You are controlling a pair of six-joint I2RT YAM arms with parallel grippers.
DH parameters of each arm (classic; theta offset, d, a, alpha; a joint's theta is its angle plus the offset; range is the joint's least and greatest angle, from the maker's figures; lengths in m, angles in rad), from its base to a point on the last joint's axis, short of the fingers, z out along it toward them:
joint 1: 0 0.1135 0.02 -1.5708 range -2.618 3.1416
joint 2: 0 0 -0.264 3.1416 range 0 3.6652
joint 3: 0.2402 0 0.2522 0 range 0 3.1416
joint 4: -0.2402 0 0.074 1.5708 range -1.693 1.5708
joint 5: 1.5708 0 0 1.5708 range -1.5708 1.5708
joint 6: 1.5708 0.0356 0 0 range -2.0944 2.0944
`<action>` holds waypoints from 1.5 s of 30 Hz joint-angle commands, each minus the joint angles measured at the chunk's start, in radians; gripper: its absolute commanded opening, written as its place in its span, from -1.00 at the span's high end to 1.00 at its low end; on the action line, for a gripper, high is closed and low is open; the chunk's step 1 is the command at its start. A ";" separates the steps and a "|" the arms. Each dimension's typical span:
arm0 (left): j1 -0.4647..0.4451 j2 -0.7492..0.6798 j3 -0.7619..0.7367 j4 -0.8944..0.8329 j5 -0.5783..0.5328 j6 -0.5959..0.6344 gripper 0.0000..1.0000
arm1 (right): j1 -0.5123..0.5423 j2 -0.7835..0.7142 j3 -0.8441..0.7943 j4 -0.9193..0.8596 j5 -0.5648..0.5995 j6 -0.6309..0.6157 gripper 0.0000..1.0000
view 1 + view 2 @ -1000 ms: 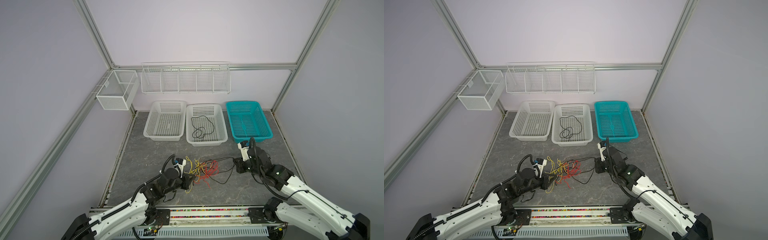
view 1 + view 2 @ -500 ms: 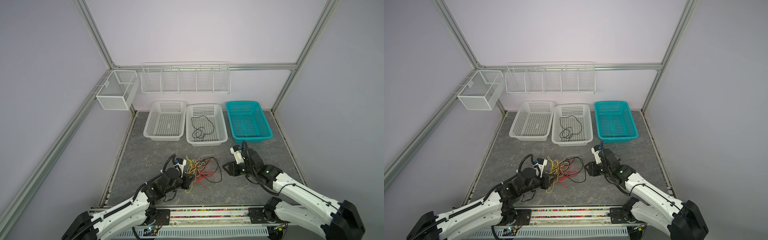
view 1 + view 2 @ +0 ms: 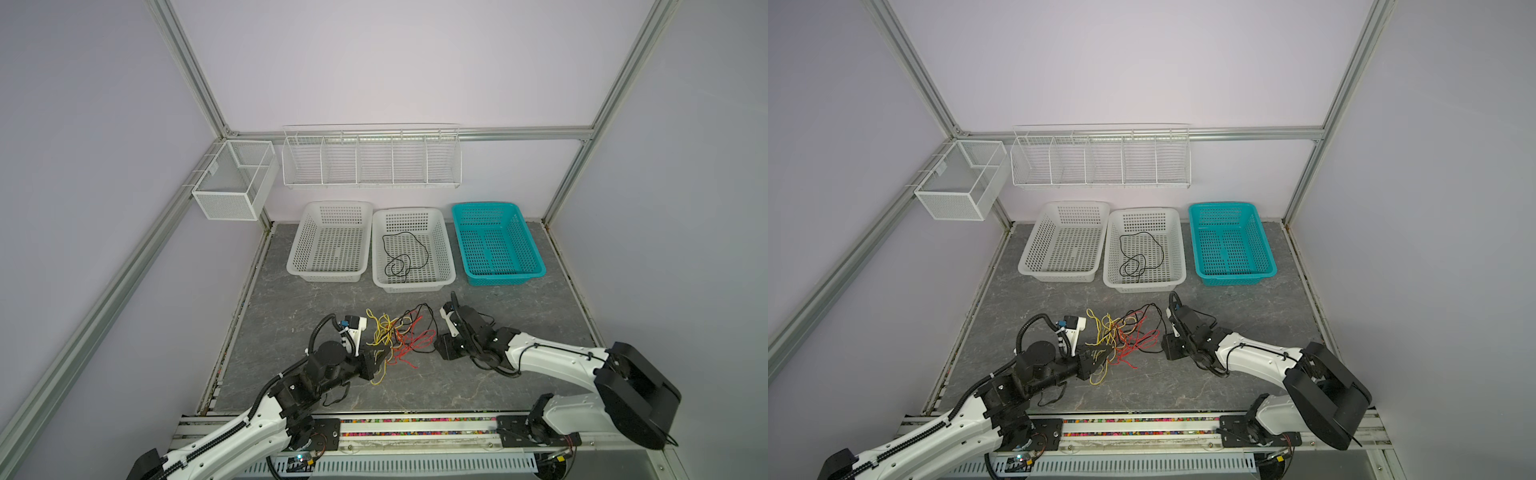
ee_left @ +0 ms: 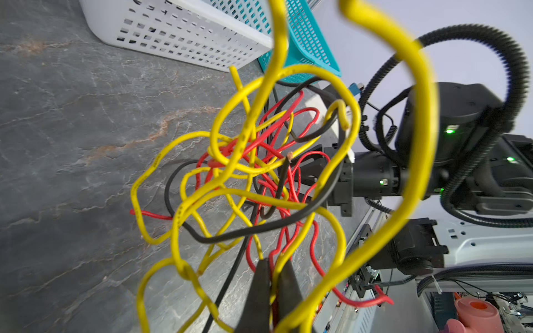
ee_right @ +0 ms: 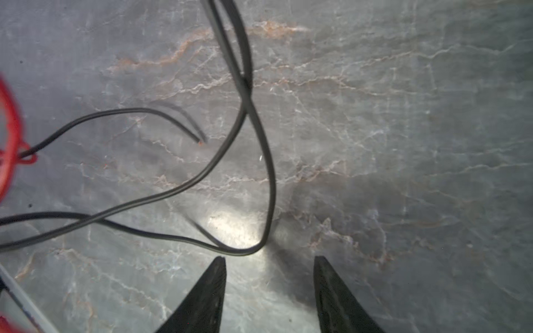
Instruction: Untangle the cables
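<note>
The cables (image 3: 399,338) (image 3: 1121,337) lie as a tangle of thin yellow, red and black wires on the grey table between both arms. My left gripper (image 3: 380,358) (image 3: 1100,358) (image 4: 274,288) is at the tangle's near left edge, shut on a yellow and a red strand. My right gripper (image 3: 437,350) (image 3: 1165,348) (image 5: 269,258) stands open just right of the tangle, with nothing between its fingers. A slack black cable loop (image 5: 259,184) lies on the table just beyond its fingertips. Another black cable (image 3: 405,255) (image 3: 1140,253) lies coiled in the middle white basket (image 3: 448,253).
Behind the tangle stand a white basket (image 3: 332,208), the middle white basket and a teal basket (image 3: 536,257) in a row. A wire rack (image 3: 370,158) hangs on the back wall and a mesh box (image 3: 232,183) on the left rail.
My right gripper has opened, let go of the black cable it held stretched, and moved left to the tangle. That cable now lies slack. The left gripper has stayed shut in place.
</note>
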 commanded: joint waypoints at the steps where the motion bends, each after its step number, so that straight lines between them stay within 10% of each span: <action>1: 0.004 -0.031 -0.006 0.039 0.024 -0.011 1.00 | 0.005 0.039 0.028 0.090 0.060 -0.016 -0.03; 9: 0.004 -0.046 -0.006 0.047 0.051 -0.016 1.00 | 0.005 0.104 0.031 0.248 0.054 -0.054 0.02; 19: 0.005 -0.068 0.001 -0.088 -0.045 -0.006 1.00 | 0.003 -0.105 0.041 -0.004 0.265 -0.093 0.87; 32: 0.010 0.175 0.047 -0.159 -0.184 0.001 1.00 | -0.098 -0.636 0.237 -0.517 0.316 -0.178 0.87; 45: 0.054 0.211 0.025 -0.189 -0.208 -0.001 1.00 | -0.119 -0.652 0.624 -0.783 0.432 -0.228 0.87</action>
